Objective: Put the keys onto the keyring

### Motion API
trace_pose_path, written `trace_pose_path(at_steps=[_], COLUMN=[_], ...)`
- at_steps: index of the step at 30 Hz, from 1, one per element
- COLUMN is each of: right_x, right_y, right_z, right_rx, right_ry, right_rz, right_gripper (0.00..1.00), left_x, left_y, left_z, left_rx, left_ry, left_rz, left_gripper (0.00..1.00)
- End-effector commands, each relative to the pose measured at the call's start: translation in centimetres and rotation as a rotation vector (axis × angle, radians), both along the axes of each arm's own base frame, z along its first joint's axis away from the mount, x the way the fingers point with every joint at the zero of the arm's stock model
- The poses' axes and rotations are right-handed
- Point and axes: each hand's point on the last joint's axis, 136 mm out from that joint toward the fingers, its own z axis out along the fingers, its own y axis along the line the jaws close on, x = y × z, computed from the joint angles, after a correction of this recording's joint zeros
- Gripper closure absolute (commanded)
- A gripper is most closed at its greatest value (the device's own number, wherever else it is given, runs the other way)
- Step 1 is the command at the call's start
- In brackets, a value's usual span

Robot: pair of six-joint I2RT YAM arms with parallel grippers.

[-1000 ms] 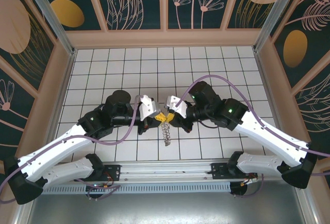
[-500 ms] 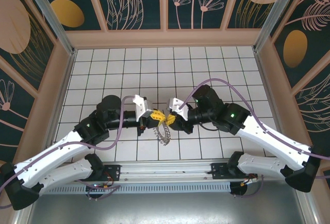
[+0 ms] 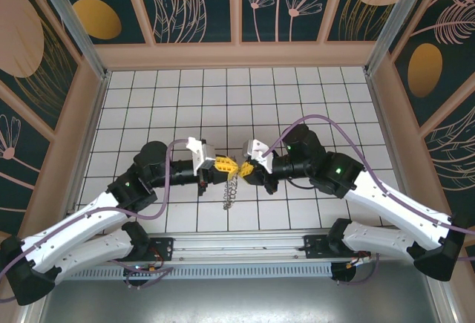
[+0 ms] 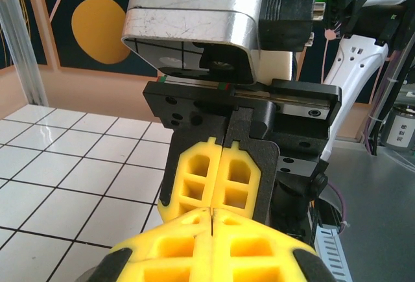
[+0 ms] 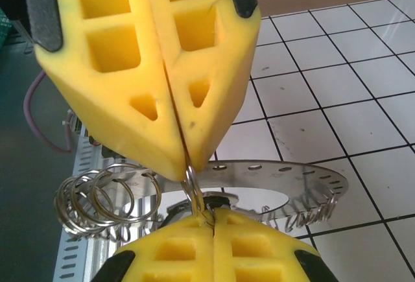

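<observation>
Both pincers meet in mid-air over the near-middle of the surface.

- Left pincer: yellow fingers pressed together, nipping the top of a small wire keyring.
- Right pincer: fingers also pressed together, nipping the bottom of the same keyring. The two sets of tips are almost touching.
- Below the keyring hangs a metal bunch. It includes a cluster of split rings and a curved perforated strip with small bits dangling from it.
- I cannot pick out single keys in the bunch, or tell which pieces are threaded on.

Progress, as a judgement: mid-task. The keyring is held at both ends, which looks like a set-up for prising or feeding. No key is visibly being slid on, so the threading appears to be left to do.

Surface: white tiles with a dark grid, nothing lying on it that I can see. An aluminium rail carries the arm bases along the near edge.

Room: tan border board, then dark teal wall panels with gold discs and line-drawn plants, and metal corner posts.
</observation>
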Motion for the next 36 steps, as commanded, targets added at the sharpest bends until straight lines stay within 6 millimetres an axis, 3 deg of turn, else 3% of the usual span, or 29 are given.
trace_pose_path(at_steps=[1, 5, 10, 17, 36], right_x=[0.4, 0.7, 0.5, -0.3, 0.2], right_y=[0.3, -0.1, -1.0, -1.8, 0.1], right_z=[0.1, 0.5, 1.9, 3.9, 4.1], right_rx=[0.015, 0.018, 0.061, 0.141, 0.203], right_ry=[-0.014, -0.025, -0.048, -0.080, -0.088], right_rz=[-0.016, -0.048, -0.073, -0.072, -0.028], right_gripper=[0.93, 0.81, 0.74, 0.70, 0.62], left_x=[-0.5, -0.5, -0.3, -0.3, -0.7], left_y=[0.3, 0.5, 0.6, 0.5, 0.2], left_z=[2.5, 2.7, 2.6, 2.7, 2.7], left_rx=[-0.091, -0.090, -0.084, -0.088, -0.089], left_ry=[-0.052, -0.061, -0.064, -0.067, -0.060], left_rz=[-0.012, -0.001, 0.013, 0.011, -0.025], left_gripper=[1.00, 1.00, 1.00, 1.00, 1.00])
